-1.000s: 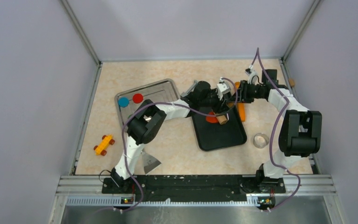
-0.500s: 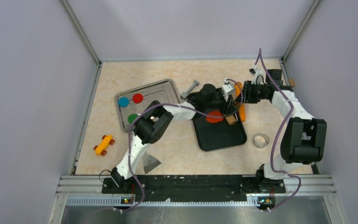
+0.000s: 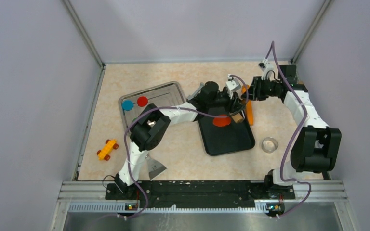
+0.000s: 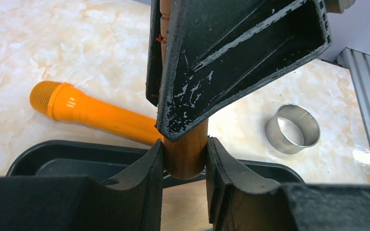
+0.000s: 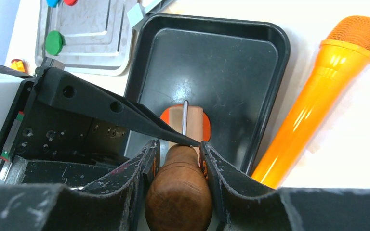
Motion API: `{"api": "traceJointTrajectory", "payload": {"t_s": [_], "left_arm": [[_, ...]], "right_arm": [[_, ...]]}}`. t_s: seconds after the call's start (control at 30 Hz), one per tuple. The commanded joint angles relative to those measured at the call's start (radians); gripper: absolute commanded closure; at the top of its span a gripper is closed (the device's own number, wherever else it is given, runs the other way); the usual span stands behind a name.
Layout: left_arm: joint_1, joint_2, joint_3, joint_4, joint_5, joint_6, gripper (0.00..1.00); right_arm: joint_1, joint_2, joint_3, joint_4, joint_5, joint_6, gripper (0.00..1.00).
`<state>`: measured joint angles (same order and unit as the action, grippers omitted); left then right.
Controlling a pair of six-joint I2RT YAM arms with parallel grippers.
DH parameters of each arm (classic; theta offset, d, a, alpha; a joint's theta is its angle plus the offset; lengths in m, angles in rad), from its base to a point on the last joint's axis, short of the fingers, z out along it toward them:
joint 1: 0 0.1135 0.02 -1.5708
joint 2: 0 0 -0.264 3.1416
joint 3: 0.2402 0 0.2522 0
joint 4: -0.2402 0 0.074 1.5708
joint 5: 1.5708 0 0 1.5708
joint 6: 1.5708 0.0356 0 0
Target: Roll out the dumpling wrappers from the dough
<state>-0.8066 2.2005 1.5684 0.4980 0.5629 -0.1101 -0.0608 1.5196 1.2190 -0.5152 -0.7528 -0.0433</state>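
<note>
Your left tool (image 4: 183, 161) and right tool (image 5: 179, 156) both grip the handle of the brown wooden rolling pin (image 5: 178, 195). It sits over the flat red-orange dough disc (image 3: 221, 121) in the black plastic tray (image 5: 250, 43). An orange toy microphone (image 5: 318, 91) lies just beside the tray on the table (image 4: 53, 43).

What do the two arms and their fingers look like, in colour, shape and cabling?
The left arm and right arm have white shells with black joints. A purple-grey cable loops along each. The fingers are black, wedge-shaped, scuffed with white marks.

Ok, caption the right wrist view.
Right gripper and left gripper clamp rolling pin over orange dough in black tray.
</note>
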Motion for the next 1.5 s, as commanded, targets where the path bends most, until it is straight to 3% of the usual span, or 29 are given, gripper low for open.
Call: {"api": "traceJointTrajectory", "payload": {"t_s": [0.0,0.37,0.73,1.47], "left_arm": [[0.018,-0.031,-0.057,0.046,-0.106,0.003,1.0],[0.017,-0.004,-0.207,0.072,-0.142,0.044,1.0],[0.036,-0.031,-0.326,0.075,-0.116,0.017,1.0],[0.055,-0.114,-0.436,0.064,-0.093,0.004,1.0]], "right_arm": [[0.037,0.036,0.021,0.053,-0.176,0.001,1.0],[0.109,0.114,-0.104,0.079,-0.107,-0.133,1.0],[0.132,0.153,-0.168,0.119,-0.029,-0.152,1.0],[0.166,0.158,-0.201,0.114,-0.075,-0.133,1.0]]}}
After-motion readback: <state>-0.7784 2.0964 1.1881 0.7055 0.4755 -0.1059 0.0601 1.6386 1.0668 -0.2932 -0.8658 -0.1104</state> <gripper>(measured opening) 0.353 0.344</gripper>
